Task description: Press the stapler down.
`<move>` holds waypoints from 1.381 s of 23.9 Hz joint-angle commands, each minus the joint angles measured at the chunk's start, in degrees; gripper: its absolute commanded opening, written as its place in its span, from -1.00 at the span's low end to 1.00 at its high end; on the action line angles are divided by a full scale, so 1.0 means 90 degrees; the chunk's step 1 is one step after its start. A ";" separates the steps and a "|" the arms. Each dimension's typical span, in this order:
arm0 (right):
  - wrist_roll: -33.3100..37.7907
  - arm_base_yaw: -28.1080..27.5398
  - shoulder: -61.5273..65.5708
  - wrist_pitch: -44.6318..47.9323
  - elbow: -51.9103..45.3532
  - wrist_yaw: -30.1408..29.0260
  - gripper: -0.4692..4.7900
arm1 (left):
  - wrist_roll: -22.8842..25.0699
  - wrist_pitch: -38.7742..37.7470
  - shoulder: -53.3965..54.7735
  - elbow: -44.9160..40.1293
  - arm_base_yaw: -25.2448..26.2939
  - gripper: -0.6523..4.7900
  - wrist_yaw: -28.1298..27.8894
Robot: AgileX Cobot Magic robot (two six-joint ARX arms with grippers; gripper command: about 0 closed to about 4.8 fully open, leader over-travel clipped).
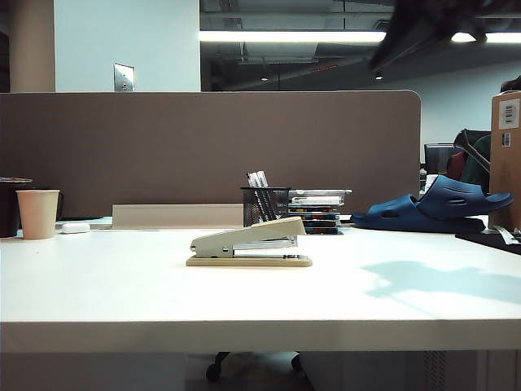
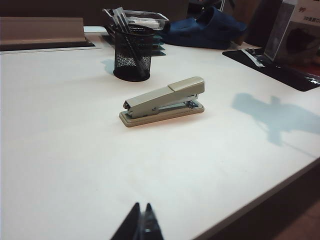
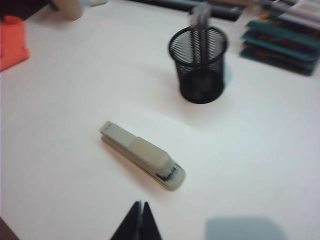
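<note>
One stapler (image 1: 250, 246) sits alone near the middle of the white table (image 1: 114, 285) in the exterior view, base flat, wedge top raised at its right-hand end, well clear of the mesh pen cup (image 1: 265, 205) behind it. No gripper touches it. Only a dark blur of an arm shows at the top right, high above the table, with its shadow falling on the surface to the right; that is probably the right arm, though most of it is cut off by the frame.

Over to the left wrist view: the left gripper (image 2: 141, 224) shows as two dark fingertips pinched together at the picture's edge, holding nothing, well short of the stapler (image 2: 162, 101). It hangs back near the table's front edge. How high it is above the surface is hard to say.

Now the right wrist view, blurred as if in motion: the right gripper (image 3: 140, 221) also has its tips closed together and empty, looking down on the stapler (image 3: 142, 155) from above and near it. The mesh cup (image 3: 199, 65) stands well apart.

The step looks like an approach, nothing pressed yet. To do it well, I'd bring the closed tips straight down onto the raised end of the top arm, centred across its width so the stapler doesn't skid or tip sideways. Closed fingers make a good blunt pusher. The blur hides the arm's exact edges, so lining up needs care.
</note>
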 commanded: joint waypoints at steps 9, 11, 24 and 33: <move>0.0216 0.0345 0.2560 0.0007 0.1290 -0.0818 -0.86 | 0.0027 -0.0012 0.0000 0.0010 0.0002 -0.78 -0.0138; 0.0253 0.0364 0.2803 0.0221 0.1294 -0.0940 -0.86 | 0.0027 -0.0012 0.0000 0.0010 0.0002 -0.78 -0.0138; 0.0534 0.0532 0.3837 0.1003 0.1362 -0.1180 -0.86 | 0.0024 -0.0012 0.0000 0.0010 0.0002 -0.78 -0.0141; 0.0646 0.0529 0.4087 0.1044 0.1362 -0.0962 -0.86 | 0.0024 -0.0012 0.0000 0.0010 0.0002 -0.78 -0.0138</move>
